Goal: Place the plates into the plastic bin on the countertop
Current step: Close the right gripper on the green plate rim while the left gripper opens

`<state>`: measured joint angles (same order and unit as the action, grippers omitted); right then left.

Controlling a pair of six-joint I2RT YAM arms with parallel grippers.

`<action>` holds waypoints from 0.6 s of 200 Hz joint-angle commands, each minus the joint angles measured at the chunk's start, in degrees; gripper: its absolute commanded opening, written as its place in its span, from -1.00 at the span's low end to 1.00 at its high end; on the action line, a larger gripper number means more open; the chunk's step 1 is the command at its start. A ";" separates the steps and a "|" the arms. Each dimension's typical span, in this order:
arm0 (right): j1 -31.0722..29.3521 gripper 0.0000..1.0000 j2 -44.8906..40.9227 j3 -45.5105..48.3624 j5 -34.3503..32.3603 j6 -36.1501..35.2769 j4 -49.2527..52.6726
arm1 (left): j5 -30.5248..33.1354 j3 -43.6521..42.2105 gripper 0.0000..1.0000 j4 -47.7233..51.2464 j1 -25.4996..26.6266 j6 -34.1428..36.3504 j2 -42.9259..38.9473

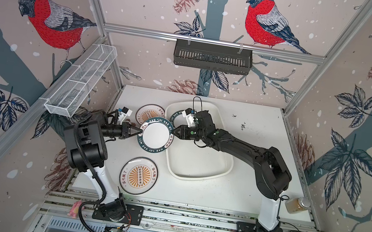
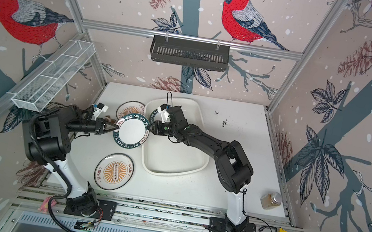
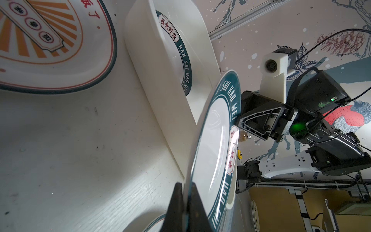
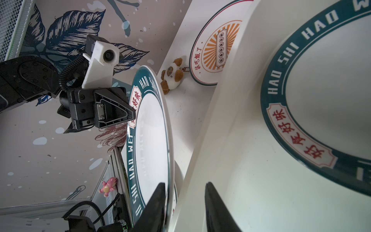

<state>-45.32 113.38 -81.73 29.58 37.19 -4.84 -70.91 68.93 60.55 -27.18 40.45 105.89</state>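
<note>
"Holding anything?"

"My left gripper (image 1: 138, 132) is clamped on one edge of a plate (image 1: 156, 135), lifted over the countertop (image 1: 251, 145) and overlapping the left rim of the bin (image 1: 198, 159). My right gripper (image 1: 176, 132) has its jaws apart, astride the opposite edge."

"How will it handle?"

"Stiff, glossy, likely slippery and breakable, I'd judge. It's light enough, but it could droop from one pinch. Take the rim, both sides."

"Its looks?"

"Round, flat, white centre, dark green band with white letters and red-on-white labels. A twin plate (image 1: 175, 117) already lies in the bin."
</note>
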 commanded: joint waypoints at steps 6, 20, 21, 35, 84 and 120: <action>-0.16 -0.34 0.37 -0.09 1.35 -0.36 -1.44 | -3.34 -0.08 -1.00 1.55 0.15 1.13 -0.62; -0.17 -0.35 0.64 -0.18 1.61 -0.36 -1.40 | -3.35 -0.14 -1.00 1.54 0.41 1.05 -0.96; -0.19 -0.35 0.63 -0.22 1.62 -0.36 -1.40 | -3.35 -0.13 -1.00 1.56 0.44 1.04 -0.95; -0.12 -0.42 1.00 -0.52 2.01 -0.28 -1.23 | -3.10 -0.13 -1.00 1.41 0.58 1.04 -1.39; -0.21 -0.55 1.69 -1.05 2.74 0.17 -1.50 | -2.24 -0.38 -1.00 0.90 1.85 1.14 -3.14; -0.20 -0.76 1.37 -0.98 3.20 0.63 -2.01 | -1.42 -0.90 -1.00 -1.32 2.73 -0.76 -4.73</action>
<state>-45.45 114.85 -82.43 32.51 37.56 -5.13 -70.22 68.34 58.87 -24.71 40.34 102.39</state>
